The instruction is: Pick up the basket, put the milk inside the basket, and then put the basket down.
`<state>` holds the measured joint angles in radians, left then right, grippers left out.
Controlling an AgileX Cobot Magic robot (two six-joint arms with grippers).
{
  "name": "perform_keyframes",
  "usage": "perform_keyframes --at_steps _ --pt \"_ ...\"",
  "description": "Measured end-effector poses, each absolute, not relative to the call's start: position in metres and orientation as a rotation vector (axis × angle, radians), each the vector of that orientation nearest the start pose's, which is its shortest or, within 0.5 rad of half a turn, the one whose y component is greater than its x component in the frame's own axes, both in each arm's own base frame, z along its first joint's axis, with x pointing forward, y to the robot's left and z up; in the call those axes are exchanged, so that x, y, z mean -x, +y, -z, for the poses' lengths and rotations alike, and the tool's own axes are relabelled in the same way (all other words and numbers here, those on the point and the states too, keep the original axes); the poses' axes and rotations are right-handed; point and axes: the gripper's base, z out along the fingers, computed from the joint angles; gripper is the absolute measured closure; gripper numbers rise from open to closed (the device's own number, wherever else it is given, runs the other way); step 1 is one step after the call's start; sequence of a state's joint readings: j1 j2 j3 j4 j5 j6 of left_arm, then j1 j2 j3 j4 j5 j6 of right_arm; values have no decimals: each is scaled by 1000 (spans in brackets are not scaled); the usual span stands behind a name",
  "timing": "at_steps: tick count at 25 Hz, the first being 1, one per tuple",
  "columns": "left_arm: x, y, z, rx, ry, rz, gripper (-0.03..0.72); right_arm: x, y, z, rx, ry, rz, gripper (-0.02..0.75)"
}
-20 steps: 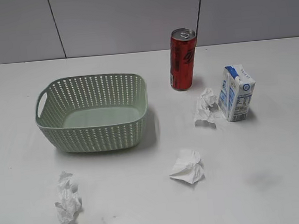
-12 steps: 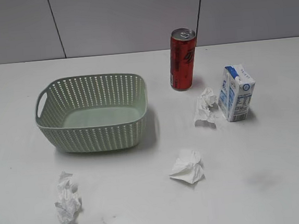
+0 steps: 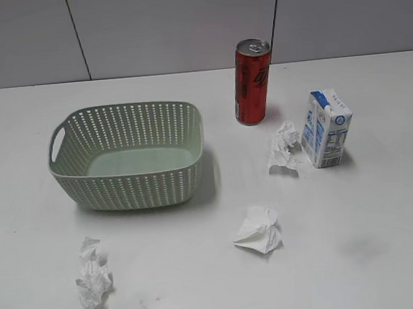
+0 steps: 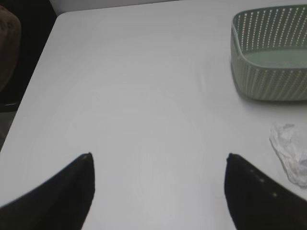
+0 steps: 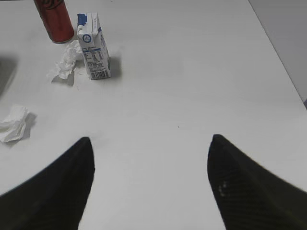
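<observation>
We see both arms held back over the worktop (image 3: 389,254), outside the exterior view. The left claw (image 4: 158,191) and right claw (image 5: 148,182) gape wide, holding nothing. The basket (image 3: 127,155) sits empty; the milk (image 3: 326,128) stands upright well to its right, touching a paper wad (image 3: 284,148). Its label is too small to read.

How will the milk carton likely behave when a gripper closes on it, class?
The milk stands upright on a narrow base, so a sideways nudge could probably tip it. Its flat faces should suit a pinch, though its thin walls may dent. A paper wad touching its left side might shift.
</observation>
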<state>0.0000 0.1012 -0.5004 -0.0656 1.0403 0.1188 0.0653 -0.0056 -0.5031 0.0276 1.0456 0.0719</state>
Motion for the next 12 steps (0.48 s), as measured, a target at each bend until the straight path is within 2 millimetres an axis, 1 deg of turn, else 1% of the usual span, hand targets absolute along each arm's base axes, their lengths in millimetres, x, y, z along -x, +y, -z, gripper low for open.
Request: perform_keyframes --at_steps 2,6,8,12 --pt "-28 -5 -290 -118 2112 14 61 6 2 -279 -6 2022 -120 186" --pt "-74 -10 -312 -88 2170 104 62 6 2 -279 -6 2022 -120 186" --pt "-104 -13 -323 -77 2240 164 62 6 2 -279 -6 2022 -120 186" --pt "-165 -19 -342 -131 2330 233 64 6 2 -279 -6 2022 -120 186"
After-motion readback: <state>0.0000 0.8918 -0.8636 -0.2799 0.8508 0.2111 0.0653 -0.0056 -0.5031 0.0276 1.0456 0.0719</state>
